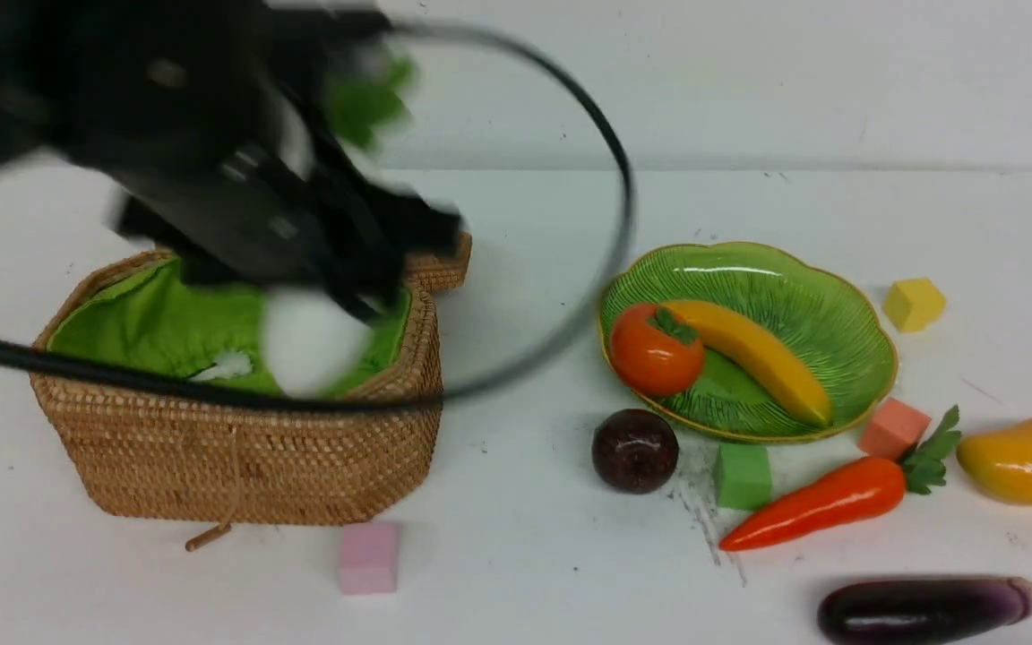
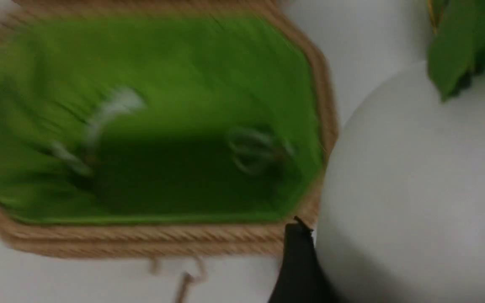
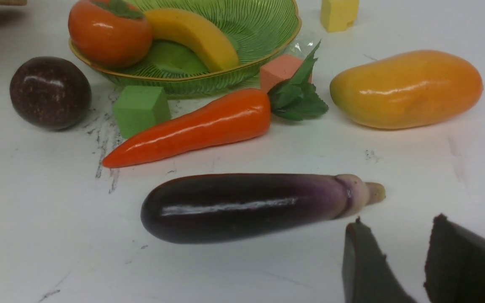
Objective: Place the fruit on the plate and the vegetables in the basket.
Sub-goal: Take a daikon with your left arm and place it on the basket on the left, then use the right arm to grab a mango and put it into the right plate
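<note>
White worktop (image 1: 525, 573), left end effector (image 1: 350, 287) clamped mid-body on the radish (image 1: 314, 345) over the basket (image 1: 238, 475), right end effector (image 3: 398, 235) part-open and empty; radish looks light, hard, slippery.

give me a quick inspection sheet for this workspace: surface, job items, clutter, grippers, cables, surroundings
surface: white table, dark scuffs near the green cube
job's things: basket open; persimmon and banana on the plate; plum, mango, carrot, eggplant on the table
clutter: green cube, pink cube, salmon cube, yellow cube
grippers: left gripper blurred, holding the radish at the basket's opening; right gripper open, empty, near the eggplant's stem end
cables: black cable loops across the front view, passing in front of the basket
surroundings: plain white wall, nothing else seen
</note>
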